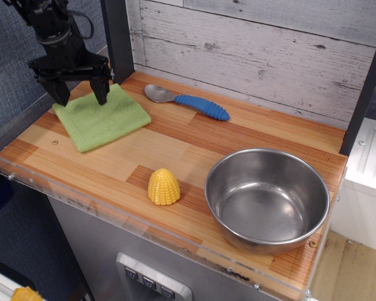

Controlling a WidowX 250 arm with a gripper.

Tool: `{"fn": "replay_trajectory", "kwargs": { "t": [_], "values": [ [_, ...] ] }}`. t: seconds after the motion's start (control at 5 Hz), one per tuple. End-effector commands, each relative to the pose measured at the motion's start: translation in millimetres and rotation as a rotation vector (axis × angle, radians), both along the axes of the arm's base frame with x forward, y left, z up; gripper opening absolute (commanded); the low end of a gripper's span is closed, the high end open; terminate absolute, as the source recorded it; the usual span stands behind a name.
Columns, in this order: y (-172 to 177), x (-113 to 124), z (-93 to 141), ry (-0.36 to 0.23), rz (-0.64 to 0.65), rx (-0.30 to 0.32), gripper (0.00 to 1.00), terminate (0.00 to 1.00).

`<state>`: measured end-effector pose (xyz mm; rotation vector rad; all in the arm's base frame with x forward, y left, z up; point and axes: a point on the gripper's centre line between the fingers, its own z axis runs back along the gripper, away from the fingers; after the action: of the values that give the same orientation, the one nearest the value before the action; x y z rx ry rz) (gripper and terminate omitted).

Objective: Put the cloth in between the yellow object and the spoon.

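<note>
The light green cloth (103, 118) lies flat at the back left of the wooden counter. My black gripper (81, 99) is open, fingers pointing down, its fingertips just above the cloth's far left edge. The spoon (188, 101) with a silver bowl and ribbed blue handle lies near the back wall, to the right of the cloth. The yellow corn-cob piece (163, 186) stands near the counter's front edge, apart from both.
A large steel bowl (267, 197) stands at the front right. A dark post (116, 37) rises behind the gripper, another (366, 81) at the right. A clear plastic rim (62, 188) runs along the counter's front and left edges.
</note>
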<state>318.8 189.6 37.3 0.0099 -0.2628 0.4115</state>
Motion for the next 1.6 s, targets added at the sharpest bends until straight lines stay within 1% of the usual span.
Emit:
{"fn": "replay_trajectory", "kwargs": {
  "t": [0.0,0.2,0.4,0.6,1.0,1.2,1.4],
  "values": [
    [-16.8,15.0,-2.9,0.021,-0.041,0.018,1.00,0.00],
    [-25.0,21.8,-4.7,0.030,-0.045,0.018,1.00,0.00],
    [-29.9,21.0,-8.8,0.043,-0.050,0.008,1.00,0.00],
    [-35.8,13.4,-13.9,0.071,-0.051,0.008,1.00,0.00],
    [-54.9,8.3,-11.7,0.079,-0.093,0.007,1.00,0.00],
    [-66.1,11.6,-10.1,0.074,-0.125,0.008,1.00,0.00],
    [-84.4,17.3,-8.6,0.059,-0.148,0.002,1.00,0.00]
  ]
}}
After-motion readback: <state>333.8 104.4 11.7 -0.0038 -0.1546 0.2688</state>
